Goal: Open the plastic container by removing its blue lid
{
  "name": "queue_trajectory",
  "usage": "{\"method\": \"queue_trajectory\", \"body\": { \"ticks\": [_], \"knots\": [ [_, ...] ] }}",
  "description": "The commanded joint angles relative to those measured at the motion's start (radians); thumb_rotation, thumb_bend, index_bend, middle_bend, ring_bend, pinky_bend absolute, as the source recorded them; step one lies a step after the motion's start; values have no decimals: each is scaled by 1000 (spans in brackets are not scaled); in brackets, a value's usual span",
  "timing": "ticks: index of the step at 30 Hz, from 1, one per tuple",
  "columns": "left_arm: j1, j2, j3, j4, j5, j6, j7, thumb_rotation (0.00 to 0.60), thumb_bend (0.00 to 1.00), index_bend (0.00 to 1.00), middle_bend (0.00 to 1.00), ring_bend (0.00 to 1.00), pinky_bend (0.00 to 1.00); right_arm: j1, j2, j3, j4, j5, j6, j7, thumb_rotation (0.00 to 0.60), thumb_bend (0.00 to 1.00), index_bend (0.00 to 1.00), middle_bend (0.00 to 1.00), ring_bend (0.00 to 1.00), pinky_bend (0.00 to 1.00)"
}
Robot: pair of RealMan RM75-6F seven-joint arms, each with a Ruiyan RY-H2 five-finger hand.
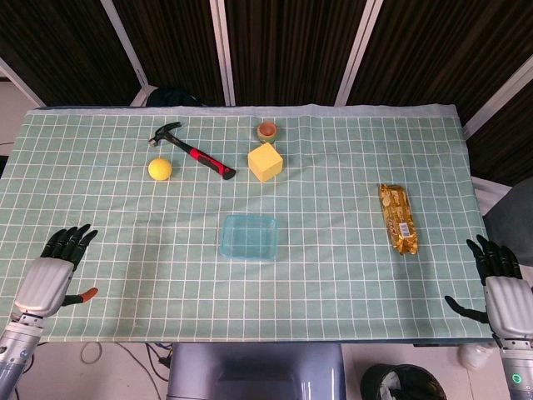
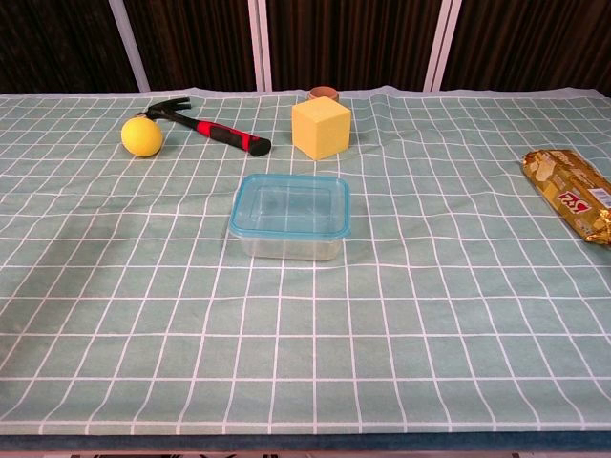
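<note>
A clear plastic container (image 1: 248,237) (image 2: 290,218) sits near the middle of the table, its blue lid (image 2: 291,204) closed flat on top. My left hand (image 1: 55,269) hovers above the table's near left edge, fingers spread and empty. At the near right edge, my right hand (image 1: 500,282) also hovers with fingers apart, holding nothing. Both hands are far from the container. Neither hand shows in the chest view.
Behind the container lie a yellow ball (image 1: 160,169), a red-and-black hammer (image 1: 192,151), a yellow cube (image 1: 265,162) and a small brown cup (image 1: 266,130). A gold snack packet (image 1: 398,218) lies to the right. A green checked cloth (image 1: 333,275) covers the table.
</note>
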Motion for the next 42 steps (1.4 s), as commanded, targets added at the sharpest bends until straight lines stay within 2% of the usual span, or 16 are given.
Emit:
{"method": "queue_trajectory", "body": {
  "ticks": [1, 12, 17, 21, 24, 30, 32, 37, 42],
  "knots": [
    [0, 0, 0, 0, 0, -1, 1, 600, 0, 0, 0, 0, 64, 0, 0, 0, 0, 1, 0, 0, 600, 258, 0, 0, 0, 0],
    [-2, 5, 2, -16, -3, -7, 1, 600, 0, 0, 0, 0, 64, -1, 1, -1, -4, 1, 0, 3, 600, 258, 0, 0, 0, 0],
    [-18, 7, -2, -73, -11, -37, 43, 600, 0, 0, 0, 0, 63, -1, -1, 0, -7, 5, -1, 0, 600, 259, 0, 0, 0, 0],
    [-60, -1, -32, -147, -44, -91, 124, 600, 0, 0, 0, 0, 64, 0, -3, 2, -4, 13, -7, 1, 600, 259, 0, 0, 0, 0],
    [-108, -25, -75, -219, -98, -145, 204, 600, 0, 0, 0, 0, 63, 1, -3, 3, -4, 20, -13, 2, 600, 258, 0, 0, 0, 0],
    [-222, -113, -165, -309, -310, -266, 410, 600, 0, 0, 0, 0, 63, 1, -4, 4, -10, 31, -20, 2, 600, 259, 0, 0, 0, 0],
    [-277, -167, -198, -329, -432, -289, 525, 600, 0, 0, 0, 0, 63, 2, -4, 5, -15, 37, -24, 2, 600, 259, 0, 0, 0, 0],
    [-439, -341, -259, -310, -710, -284, 776, 600, 0, 0, 0, 0, 59, 6, -2, 13, -28, 71, -48, 6, 600, 258, 0, 0, 0, 0],
    [-545, -455, -292, -273, -865, -229, 895, 600, 0, 0, 0, 0, 50, 10, 2, 15, -38, 91, -67, 7, 600, 259, 0, 0, 0, 0]
  ]
}}
